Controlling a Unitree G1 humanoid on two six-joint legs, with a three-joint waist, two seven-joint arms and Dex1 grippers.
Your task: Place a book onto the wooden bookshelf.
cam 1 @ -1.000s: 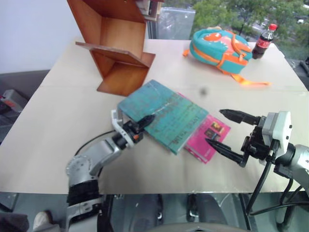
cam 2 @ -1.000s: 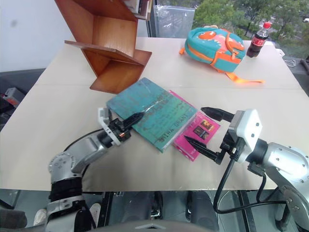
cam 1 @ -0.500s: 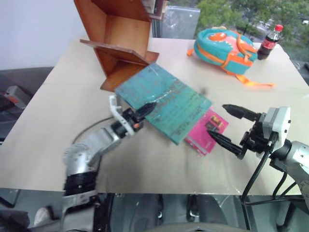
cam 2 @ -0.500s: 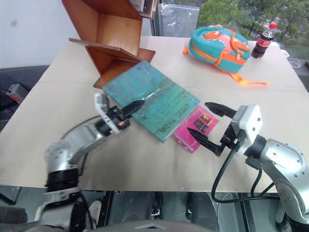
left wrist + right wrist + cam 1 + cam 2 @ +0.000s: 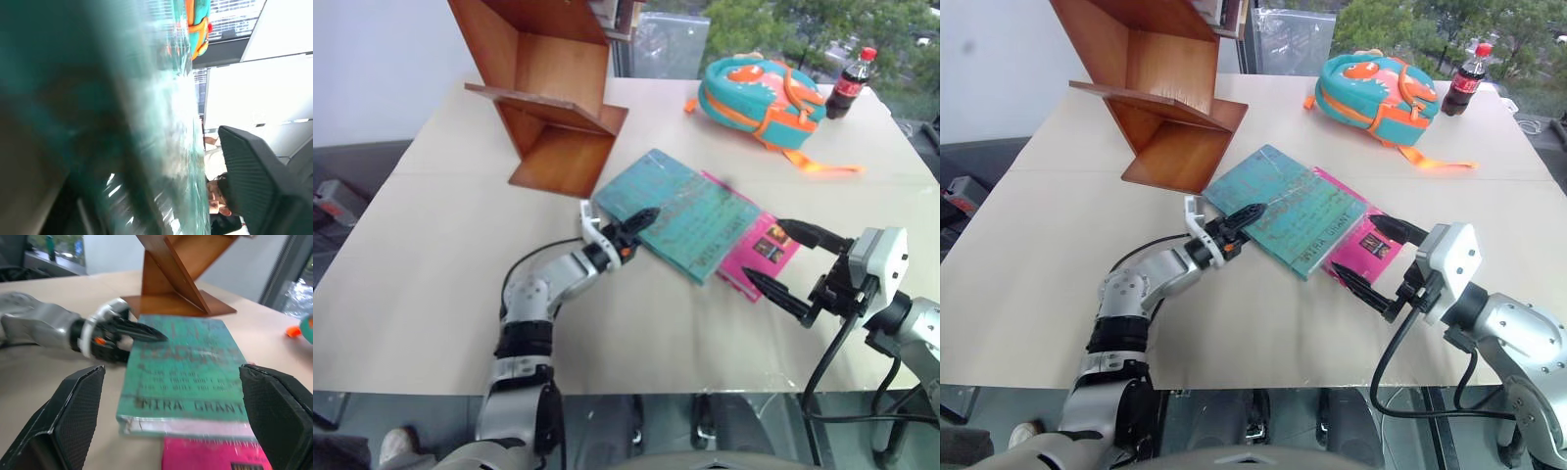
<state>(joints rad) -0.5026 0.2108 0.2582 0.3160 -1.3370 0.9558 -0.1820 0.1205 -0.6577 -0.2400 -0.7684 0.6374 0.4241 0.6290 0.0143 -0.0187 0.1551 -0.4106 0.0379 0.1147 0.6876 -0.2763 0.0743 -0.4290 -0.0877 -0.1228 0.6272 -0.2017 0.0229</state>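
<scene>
Since the earlier frame the book (image 5: 683, 211) has been shifted along the tabletop (image 5: 431, 255), away from the wooden bookshelf (image 5: 553, 108). It lies flat, overlapping the pink book (image 5: 764, 253). The left claw (image 5: 639, 222) is seen at its corner; whether that corner is pinched cannot be told. The right claw (image 5: 781, 260) is spread, empty. If gripped only by the corner, the book could be dropped or the pink book dragged.

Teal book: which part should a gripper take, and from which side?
Probably the book's near-left edge, coming in level from the robot's left, where the left gripper already sits. The book is thin and lies flat, so only an edge fits between fingers. Its right part lies over the pink book and its far corner faces the bookshelf, so those sides are more crowded.
</scene>
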